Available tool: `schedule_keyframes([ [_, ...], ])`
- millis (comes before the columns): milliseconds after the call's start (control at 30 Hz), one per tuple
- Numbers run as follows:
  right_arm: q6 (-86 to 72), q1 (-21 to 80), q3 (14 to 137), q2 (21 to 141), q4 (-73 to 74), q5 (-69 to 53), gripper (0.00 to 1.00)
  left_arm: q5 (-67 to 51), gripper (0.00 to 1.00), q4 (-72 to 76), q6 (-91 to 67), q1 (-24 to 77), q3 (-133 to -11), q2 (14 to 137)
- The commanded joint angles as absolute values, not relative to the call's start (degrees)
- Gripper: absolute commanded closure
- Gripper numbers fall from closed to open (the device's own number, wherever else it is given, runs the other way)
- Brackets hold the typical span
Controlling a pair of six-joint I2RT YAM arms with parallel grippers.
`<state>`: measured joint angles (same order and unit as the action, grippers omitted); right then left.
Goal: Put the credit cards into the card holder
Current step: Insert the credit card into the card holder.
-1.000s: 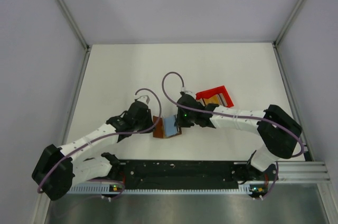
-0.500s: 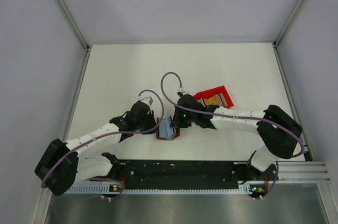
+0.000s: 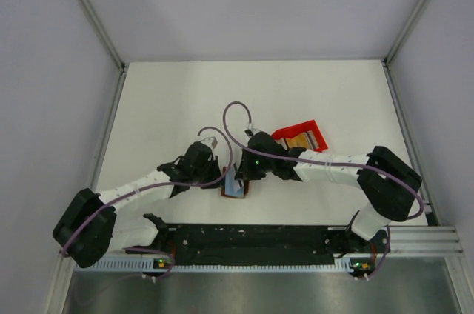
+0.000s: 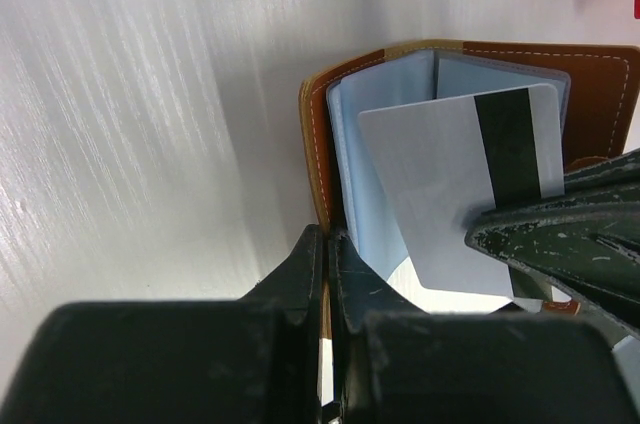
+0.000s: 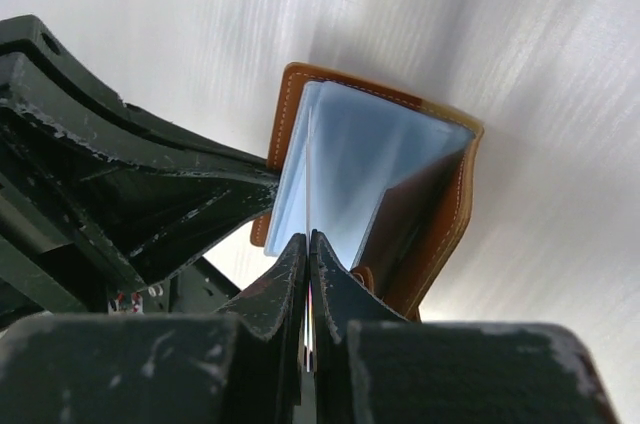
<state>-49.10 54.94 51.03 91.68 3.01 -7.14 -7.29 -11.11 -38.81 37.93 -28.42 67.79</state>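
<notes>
Card holder (image 3: 235, 192) lies low centre, between left hand (image 3: 222, 179) and right hand (image 3: 241, 178). Left wrist view, bottom centre: left hand pinches its cover; hold firm. Right wrist view: right hand pinches the credit card (image 5: 308, 174) edge-on; slide it parallel to the sleeves.

Both arms reach inward from the near edge of the counter (image 3: 185, 99), their wrists converging near the middle. The left arm (image 3: 141, 188) stretches up and to the right, while the right arm (image 3: 333, 169) sweeps left from its base. The left claw (image 4: 325, 249) is pinched tight on the edge of the card holder (image 4: 318, 144). The right claw (image 5: 307, 249), almost tip to tip with it, is clamped on a credit card (image 4: 450, 194).
</notes>
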Motion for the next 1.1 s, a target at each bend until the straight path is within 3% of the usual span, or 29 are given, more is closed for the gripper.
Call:
schedule_keyframes([
  [0,-48.9,54.6,52.1,90.9,6.7,-1.1,1.0,-7.2,1.0,-10.1,-38.3,38.1,-27.8,67.2],
  [300,-50.0,54.2,48.3,87.7,11.4,5.4,1.0,-6.9,1.0,-10.9,-38.2,38.0,-26.6,66.0],
  [800,-57.8,52.8,33.3,80.3,-13.3,0.3,1.0,-7.2,1.0,-7.6,-42.1,38.1,-23.2,65.9],
  [1067,-59.7,52.8,31.6,77.3,-9.5,3.2,1.0,-6.4,1.0,-7.3,-43.3,38.1,-22.9,65.7],
])
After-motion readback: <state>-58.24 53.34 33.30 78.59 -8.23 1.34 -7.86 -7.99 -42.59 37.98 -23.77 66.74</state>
